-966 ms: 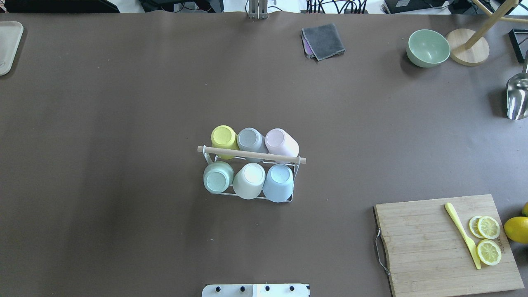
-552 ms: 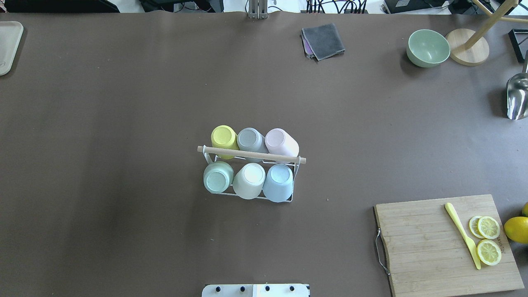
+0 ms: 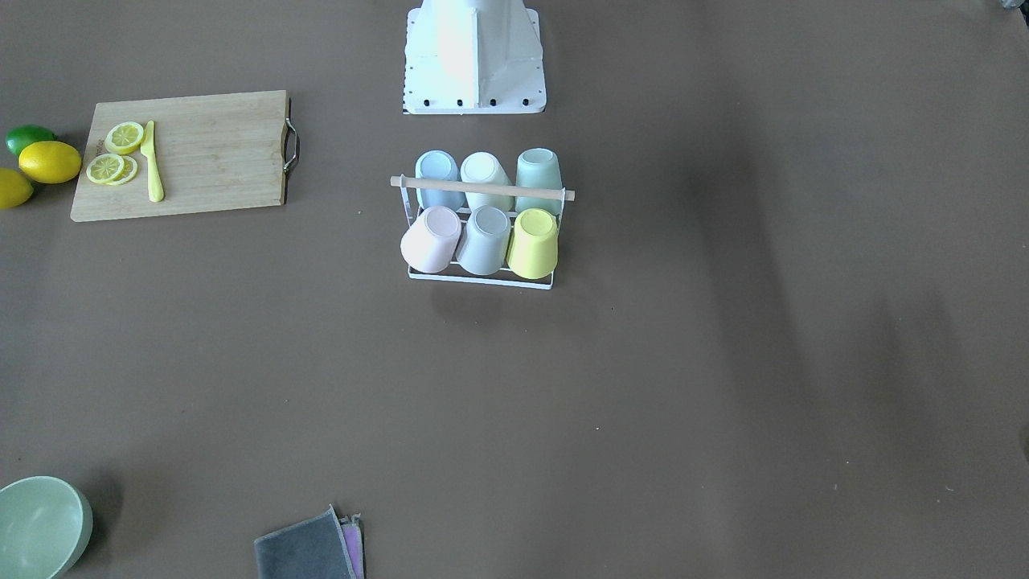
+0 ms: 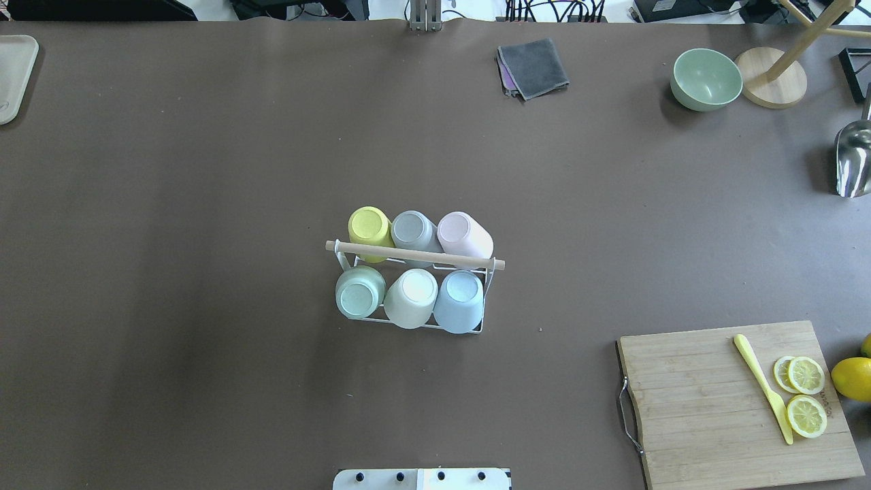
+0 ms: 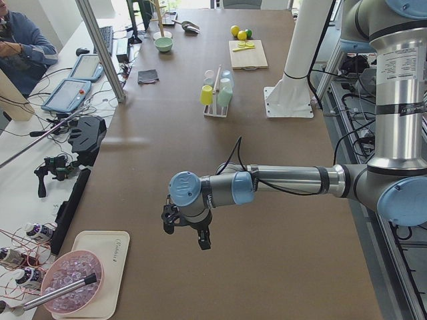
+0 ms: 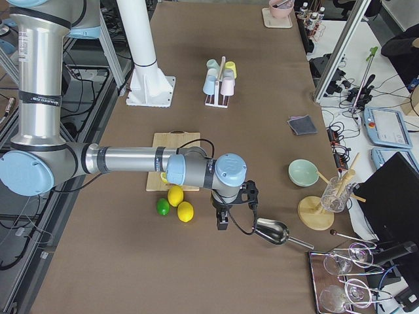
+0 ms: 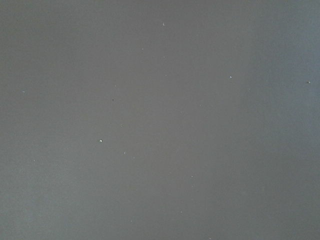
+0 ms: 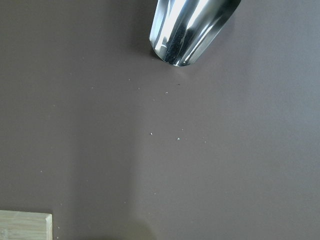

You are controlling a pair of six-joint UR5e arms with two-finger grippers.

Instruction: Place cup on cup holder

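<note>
The cup holder (image 4: pixel 415 254), a white wire rack with a wooden rod handle, stands at the table's middle, also in the front view (image 3: pixel 482 190). Upside-down cups fill both rows: yellow (image 4: pixel 368 228), grey (image 4: pixel 410 230) and pink (image 4: pixel 463 235) in the far row, green (image 4: pixel 358 292), white (image 4: pixel 412 296) and blue (image 4: pixel 460 299) in the near row. My left gripper (image 5: pixel 187 232) shows only in the left side view, far from the rack, and my right gripper (image 6: pixel 226 220) only in the right side view by the lemons. Both are open.
A wooden cutting board (image 4: pixel 708 401) with lemon slices and a yellow knife lies at the near right, with a lemon (image 4: pixel 852 378) beside it. A metal scoop (image 4: pixel 854 160), a green bowl (image 4: pixel 705 79) and a grey cloth (image 4: pixel 533 67) lie at the far right. A tray (image 4: pixel 13 75) sits far left.
</note>
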